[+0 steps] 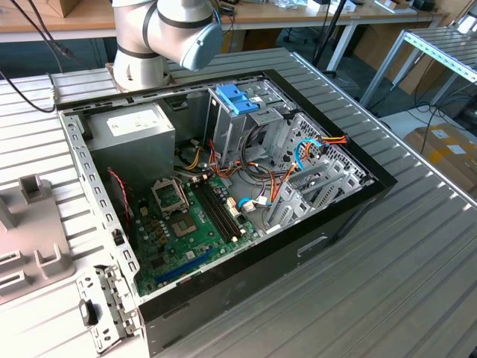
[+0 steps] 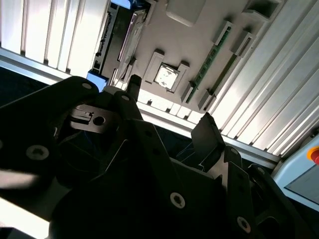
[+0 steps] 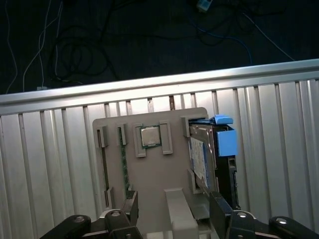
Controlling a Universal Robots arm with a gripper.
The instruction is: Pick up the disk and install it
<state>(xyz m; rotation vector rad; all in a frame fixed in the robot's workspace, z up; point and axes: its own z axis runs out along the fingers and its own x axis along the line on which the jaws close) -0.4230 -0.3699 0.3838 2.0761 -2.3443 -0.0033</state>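
Hovering over a grey parts tray (image 3: 149,174) with the gripper (image 3: 174,201) released: fingers (image 3: 220,214) spread well apart, gripping nothing. Same in the second wrist view, gripper (image 2: 171,104) slack above the tray.

Task item: the disk (image 3: 203,157), standing on edge in the tray's end slot, not yet picked up. Blue side rail (image 3: 225,141) on its outer face. One finger overlapping the disk's near end in the first wrist view; contact or clearance impossible to tell.

Also on the tray:
- CPU (image 3: 149,137) in a square pocket mid-tray
- RAM sticks (image 3: 124,169) upright in narrow slots, on the far side of the CPU from the disk
- raised grey block (image 3: 177,209) between the fingers

Tray sitting on a ribbed aluminium table (image 3: 50,164); beyond the table edge, dark floor with loose cables (image 3: 75,55).

Exterior view: open PC case (image 1: 261,265) on the table, tray at the exterior view's left, beside the case. Inside the case: grey power supply (image 1: 130,134) with white sticker, drive cage (image 1: 237,101) with light-blue top, green motherboard (image 1: 186,224), coloured wire bundles (image 1: 298,160) just beside the cage. Arm (image 1: 168,30) behind the case.

Labels: white-and-blue label on the disk's face, seen at a steep angle, print not legible. Power supply sticker print too small to make out.
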